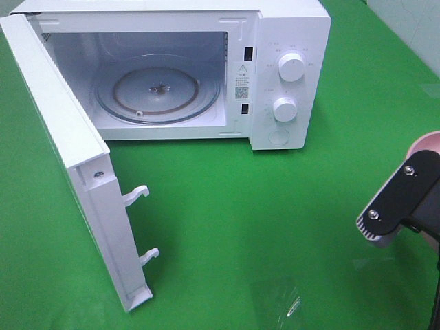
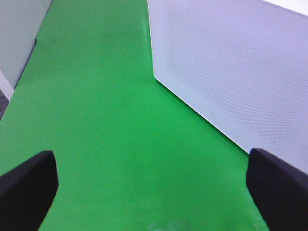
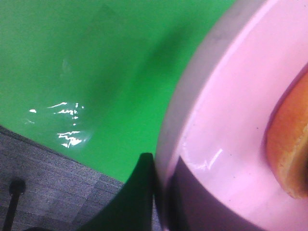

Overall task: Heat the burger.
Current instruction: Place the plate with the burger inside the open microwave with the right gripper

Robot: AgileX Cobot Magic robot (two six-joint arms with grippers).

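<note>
Burger (image 3: 288, 144): we find it on the pink plate (image 3: 226, 120), at the table's (image 1: 275, 227) right edge, well apart from the microwave (image 1: 295, 34).
Right gripper (image 3: 162, 197): we note it closed tight on the plate's rim.
Left gripper (image 2: 154, 192): spread wide, holding nothing, beside the microwave door (image 1: 69, 158).
Microwave door: swung fully open.

burger (image 3: 289, 144) cut off at edge, pink plate (image 1: 427, 142) mostly cropped
</note>
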